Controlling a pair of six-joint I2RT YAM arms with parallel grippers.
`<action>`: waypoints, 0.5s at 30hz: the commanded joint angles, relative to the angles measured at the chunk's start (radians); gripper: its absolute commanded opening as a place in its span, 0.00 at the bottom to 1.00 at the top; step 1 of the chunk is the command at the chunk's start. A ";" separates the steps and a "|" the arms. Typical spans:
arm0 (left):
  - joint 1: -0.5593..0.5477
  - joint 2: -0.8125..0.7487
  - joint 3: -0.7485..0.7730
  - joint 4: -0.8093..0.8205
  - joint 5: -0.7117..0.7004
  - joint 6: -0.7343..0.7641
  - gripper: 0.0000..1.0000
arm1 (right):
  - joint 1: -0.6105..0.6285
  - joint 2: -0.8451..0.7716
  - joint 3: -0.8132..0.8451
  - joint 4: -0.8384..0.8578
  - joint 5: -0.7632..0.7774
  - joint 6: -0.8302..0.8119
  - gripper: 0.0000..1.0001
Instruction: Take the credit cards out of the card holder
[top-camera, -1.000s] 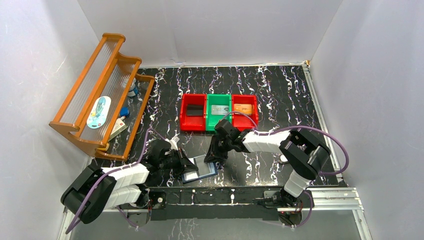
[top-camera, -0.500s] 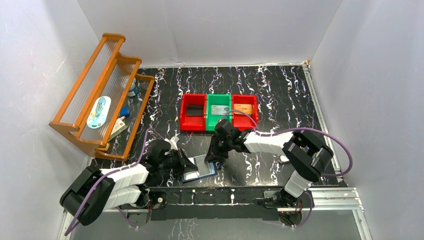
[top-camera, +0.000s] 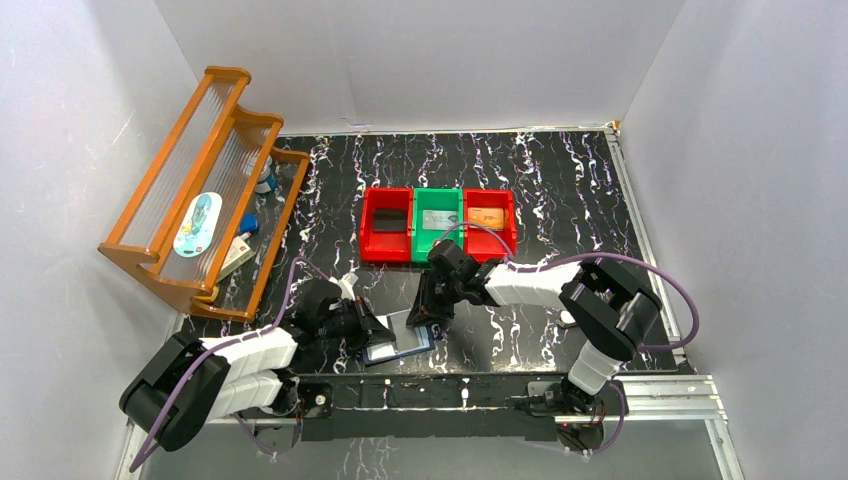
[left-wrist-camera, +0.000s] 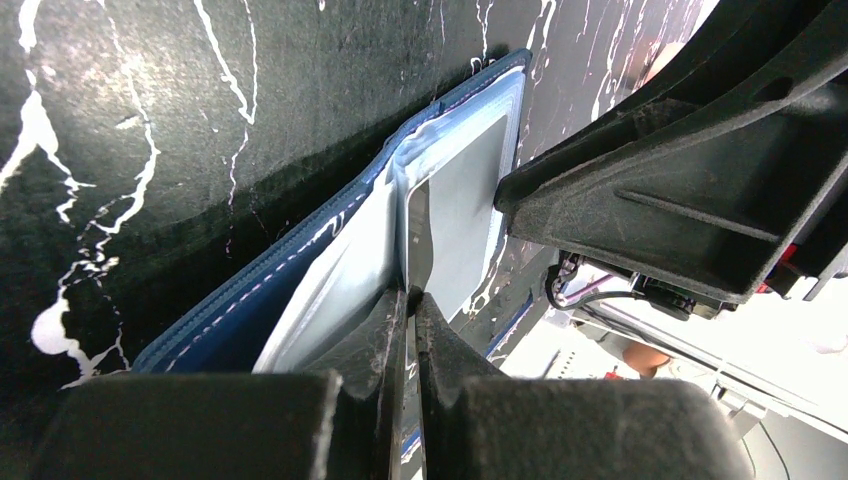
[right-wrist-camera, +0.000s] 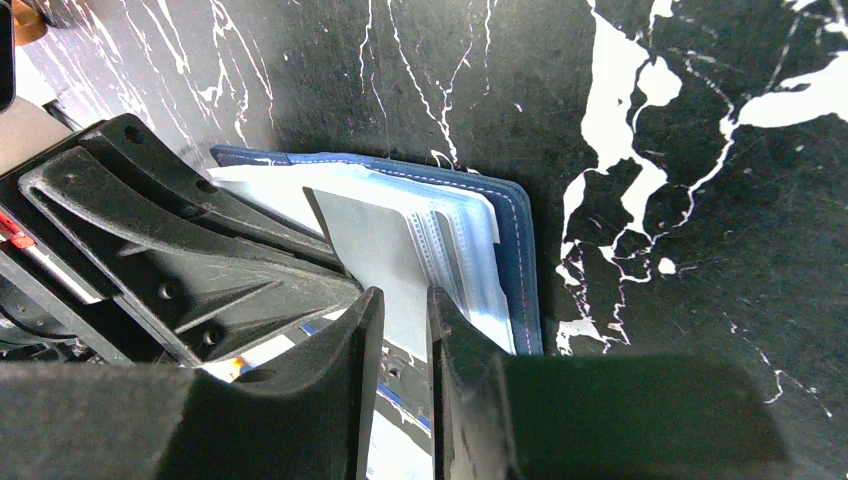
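Small navy-blue folding card holder lies open on marbled black bench; left claw clamped on a clear sleeve, anchoring it, while right claw is held part open at a grey card for extraction.

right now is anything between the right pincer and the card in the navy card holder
Nothing visible: the right pincer already straddles the edge of the thin grey plastic card sticking out of the navy-blue folding card holder, beside the left pincer.
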 joint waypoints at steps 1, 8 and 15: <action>0.006 -0.012 0.013 -0.033 -0.012 0.019 0.00 | 0.005 0.011 0.006 -0.007 0.015 -0.002 0.31; 0.006 -0.010 0.011 -0.005 0.001 0.006 0.07 | 0.011 0.049 -0.029 0.067 -0.054 0.028 0.30; 0.016 0.022 -0.057 0.165 0.025 -0.094 0.18 | 0.012 0.068 -0.106 0.203 -0.122 0.098 0.28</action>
